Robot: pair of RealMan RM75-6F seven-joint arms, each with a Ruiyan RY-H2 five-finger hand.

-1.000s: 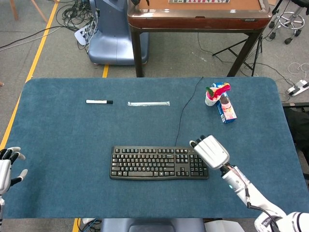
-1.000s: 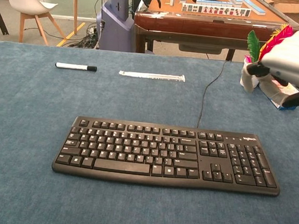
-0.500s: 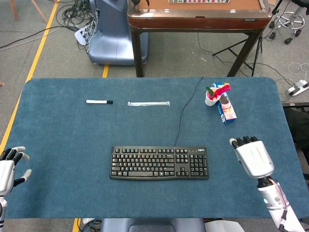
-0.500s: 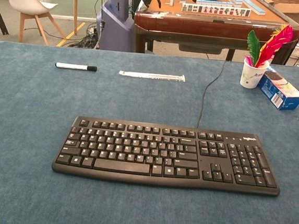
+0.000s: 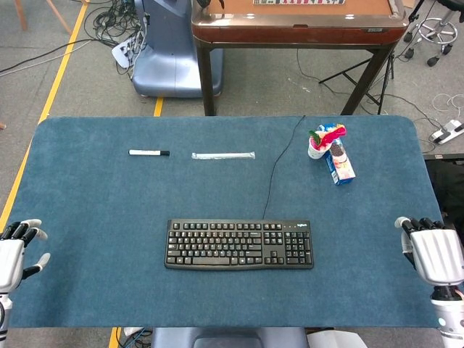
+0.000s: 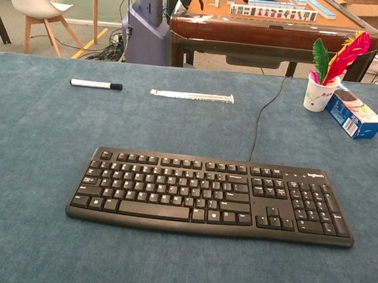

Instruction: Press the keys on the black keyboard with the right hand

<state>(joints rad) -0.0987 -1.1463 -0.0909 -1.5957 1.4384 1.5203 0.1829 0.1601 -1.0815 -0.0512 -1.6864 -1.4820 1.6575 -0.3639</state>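
Note:
The black keyboard (image 5: 240, 244) (image 6: 211, 196) lies flat near the front of the blue table, its cable running toward the far edge. My right hand (image 5: 431, 250) hovers at the table's right edge, well to the right of the keyboard, palm down, fingers close together and empty. At the far left edge my left hand (image 5: 14, 250) is also empty with fingers spread. The chest view shows neither hand.
A black-capped marker (image 5: 148, 153) and a clear wrapped strip (image 5: 222, 155) lie at the back left. A white cup of feathers (image 6: 320, 92) and a blue carton (image 6: 354, 113) stand at the back right. A brown table (image 5: 297, 25) stands beyond.
My right hand left the keyboard's number pad and swept right to the table's right edge, leaving the chest view. The left hand barely moved.

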